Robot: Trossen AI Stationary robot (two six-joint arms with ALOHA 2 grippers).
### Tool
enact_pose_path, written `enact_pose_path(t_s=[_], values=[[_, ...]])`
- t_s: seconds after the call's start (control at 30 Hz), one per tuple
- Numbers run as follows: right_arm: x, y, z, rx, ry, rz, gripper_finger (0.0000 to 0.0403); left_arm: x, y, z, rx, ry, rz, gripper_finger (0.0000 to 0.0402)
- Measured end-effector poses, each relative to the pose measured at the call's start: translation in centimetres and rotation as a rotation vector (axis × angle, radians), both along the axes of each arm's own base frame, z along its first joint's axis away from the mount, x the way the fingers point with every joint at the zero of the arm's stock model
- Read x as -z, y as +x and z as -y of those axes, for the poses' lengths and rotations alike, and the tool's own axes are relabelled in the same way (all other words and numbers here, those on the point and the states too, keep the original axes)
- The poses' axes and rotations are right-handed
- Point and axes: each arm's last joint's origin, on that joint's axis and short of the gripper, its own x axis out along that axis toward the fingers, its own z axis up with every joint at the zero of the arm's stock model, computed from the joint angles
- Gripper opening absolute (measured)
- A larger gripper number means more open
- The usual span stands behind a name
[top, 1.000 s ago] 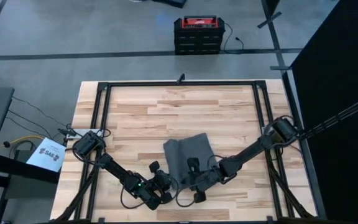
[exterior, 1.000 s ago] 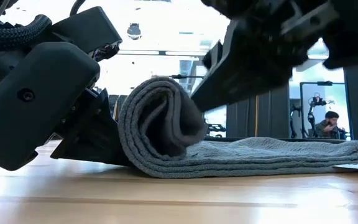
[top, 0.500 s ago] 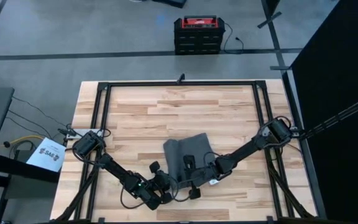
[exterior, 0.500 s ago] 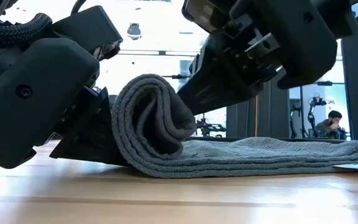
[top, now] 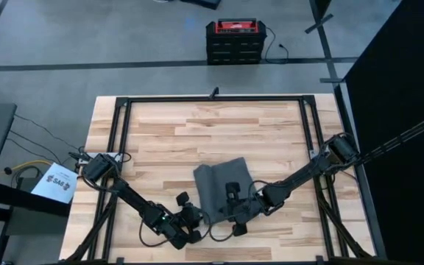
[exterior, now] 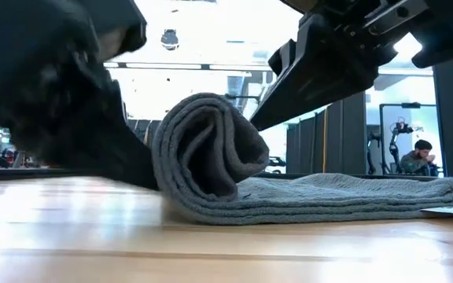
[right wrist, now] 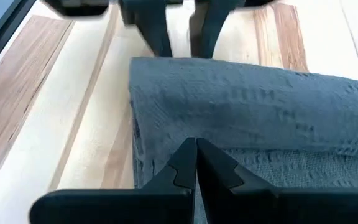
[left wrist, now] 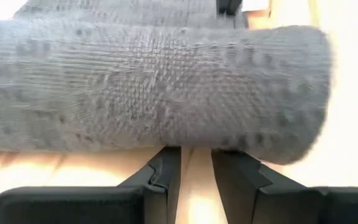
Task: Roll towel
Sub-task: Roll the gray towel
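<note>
a pale butcher-block wooden surface (top: 197,125) framed by a black metal rail stood on a grey concrete floor, with a red and black stacked toolbox (top: 232,33) beyond its far edge and a white paper sheet (top: 56,184) on a side stand to the left.

the left claw (top: 193,221) sat low near the surface's front edge, just beside the rolled end of the towel. in the left wrist view its two dark fingers (left wrist: 166,180) stood a narrow gap apart, tips right at the underside of the roll, with nothing seen gripped between them. the right claw (top: 234,212) hung over the front part of the cloth from the other side; in the right wrist view its fingers (right wrist: 185,163) were pressed together with no gap, tips over the towel's top layer. whether cloth was pinched there could not be told.

the plain dark grey soft cloth towel (top: 221,188) lay at the middle front of the surface, partly rolled: in the low view the near end formed a thick curled roll (exterior: 203,149) standing on the wood, and the rest stretched flat behind it in folded layers (exterior: 352,192). a small white tag (exterior: 451,211) lay at the far flat edge.

in the room behind, a person (exterior: 421,157) sat far off at the right.
</note>
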Motion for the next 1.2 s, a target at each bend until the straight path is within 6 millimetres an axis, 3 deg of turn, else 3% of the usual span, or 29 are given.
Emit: enact_pose_path(t_s=[0.27, 0.43, 0.7, 0.9, 1.2], values=[[0.2, -0.2, 0.0, 0.014, 0.008, -0.025, 0.0, -1.9, -1.1, 0.8, 0.072, -0.119, -0.044, 0.0077], [0.2, -0.2, 0.0, 0.014, 0.009, -0.027, 0.0, -1.9, -1.3, 1.1, 0.065, -0.139, -0.037, 0.0082], [0.3, -0.1, 0.0, 0.012, 0.034, -0.026, 0.0, -1.6, -1.3, 0.3, -0.016, -0.13, -0.047, 0.0151], [2.1, 0.7, -0.4, -0.035, 0.102, -0.036, 0.0, -1.6, -1.0, 0.6, 0.003, -0.15, -0.023, 0.0205], [1.9, 1.5, 0.1, -0.027, 0.115, 0.012, 0.0, -0.8, -0.3, -0.4, -0.006, -0.108, -0.05, 0.0214]])
